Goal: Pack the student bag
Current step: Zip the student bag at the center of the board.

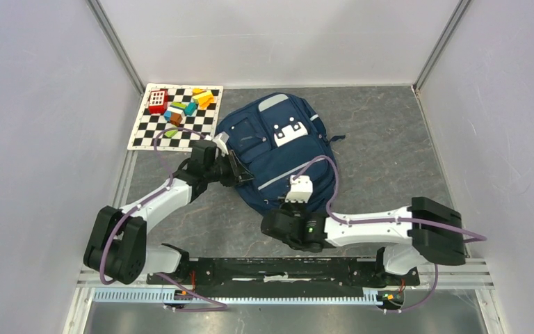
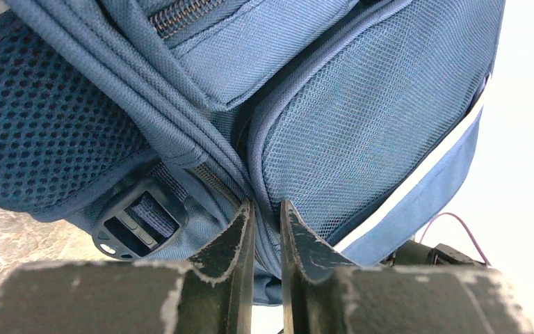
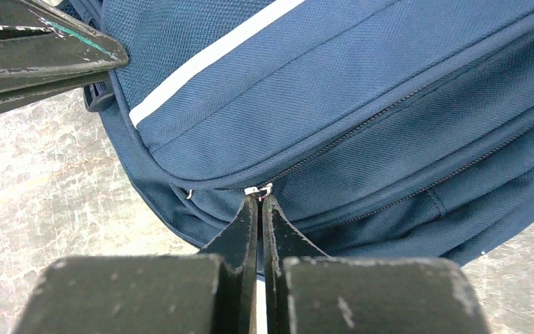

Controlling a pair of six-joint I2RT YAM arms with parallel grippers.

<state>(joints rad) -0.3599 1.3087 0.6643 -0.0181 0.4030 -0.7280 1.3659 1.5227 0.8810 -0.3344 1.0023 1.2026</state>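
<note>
The student bag (image 1: 278,142), a navy backpack with grey stripes and a white buckle patch, lies front-up in the middle of the table. My left gripper (image 1: 240,174) is at the bag's left side. In the left wrist view it (image 2: 264,209) is shut on a fold of blue fabric beside a mesh pocket (image 2: 361,118) and a dark strap buckle (image 2: 135,226). My right gripper (image 1: 286,207) is at the bag's near edge. Seen from the right wrist, it (image 3: 259,200) is shut on a small silver zipper pull (image 3: 259,189) on a closed zip line.
A black-and-white checkered mat (image 1: 146,136) at the back left carries several coloured blocks (image 1: 193,103) and a red toy (image 1: 157,101). Grey walls stand close on both sides. The left arm's fingers (image 3: 42,49) show at the upper left of the right wrist view.
</note>
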